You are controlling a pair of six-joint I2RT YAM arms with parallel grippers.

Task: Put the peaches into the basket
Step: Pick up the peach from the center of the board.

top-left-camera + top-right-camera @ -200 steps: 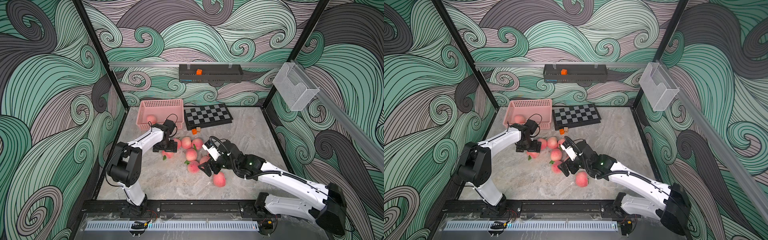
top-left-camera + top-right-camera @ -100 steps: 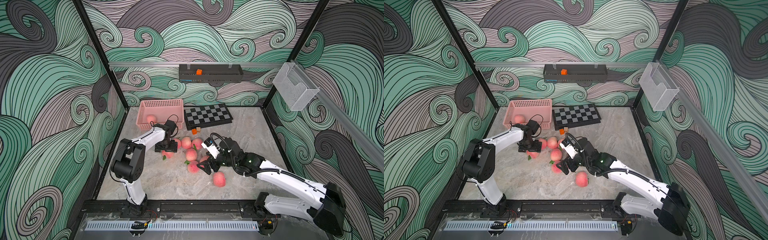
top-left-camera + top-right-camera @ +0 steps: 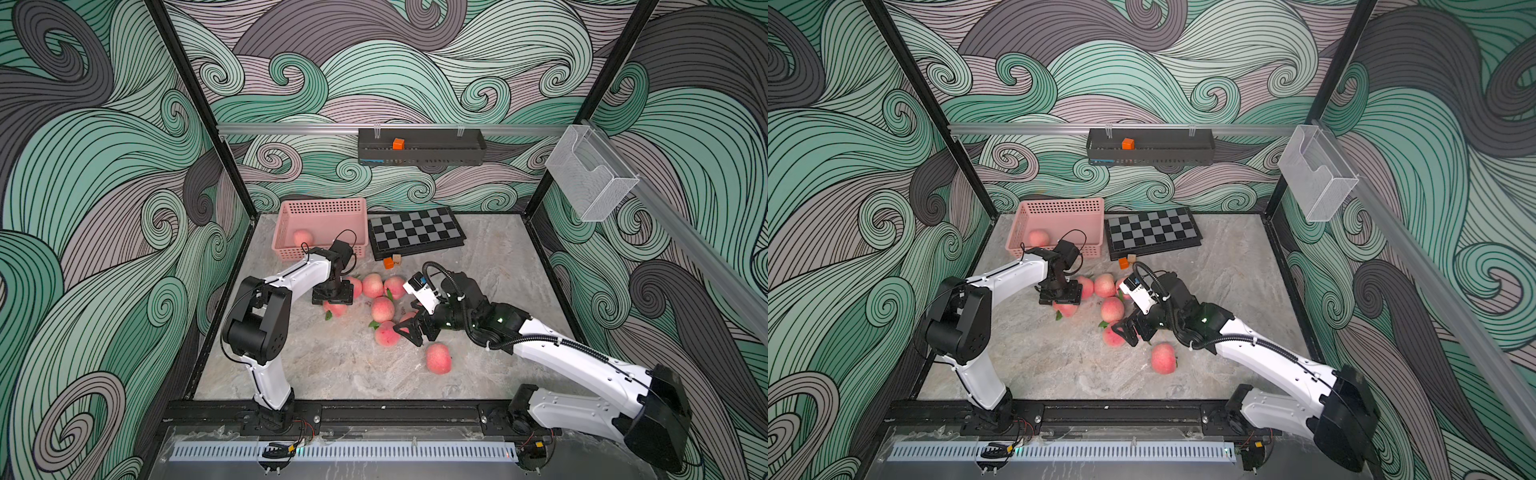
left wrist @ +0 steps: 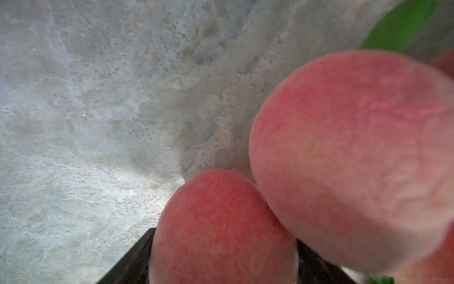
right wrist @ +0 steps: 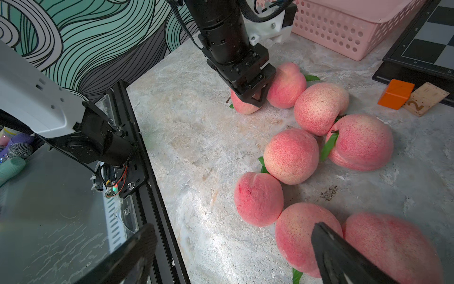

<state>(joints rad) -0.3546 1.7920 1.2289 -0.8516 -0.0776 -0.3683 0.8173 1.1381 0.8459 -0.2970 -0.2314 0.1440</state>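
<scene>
Grasp of peach point(image 5: 242, 107) on surface | left pincer point(image 5: 248, 99) astride it, clamped or not: cannot tell | right pincer point(image 5: 233, 228) apart near other peaches point(image 5: 291, 156) | squeeze gently at widest girth, lift straight, carry to basket point(image 3: 320, 210) with 1 inside

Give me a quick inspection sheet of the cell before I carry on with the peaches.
Surface: marble-look tabletop, small dark crumbs near the fruit.
Job's things: pink basket at the back holds one peach; at least eight peaches loose on the table.
Clutter: chessboard, with an orange cube and a tan block marked 2 beside it.
Grippers: left gripper straddles the end peach, grip unconfirmed; right gripper open, high over the cluster, holding nothing.
Cables: left wrist cable loop arches up in front of the basket; right arm cable runs along the arm.
Surroundings: patterned walls; black wall tray holding a second orange cube; clear mesh holder on the side rail.
</scene>
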